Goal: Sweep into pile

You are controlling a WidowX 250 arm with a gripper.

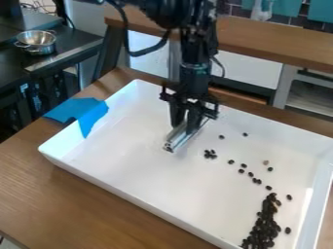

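The setting appeared to be a robotics lab: a cabled robot arm (195, 53) hung over the wooden tabletop (71, 192), blue tape (73, 109) crossed its left edge, and loose wires (40, 7) lay behind.

Blue tape (68, 110) partly on the wooden desk (71, 199) — metal pot (36, 42) off at upper left, wood ledge (267, 41) across the back — dark bricks (285, 20) up behind it.

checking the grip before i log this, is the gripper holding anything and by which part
Yes: the gripper holds a silvery, bar-shaped tool from above, seemingly around the middle of its length.
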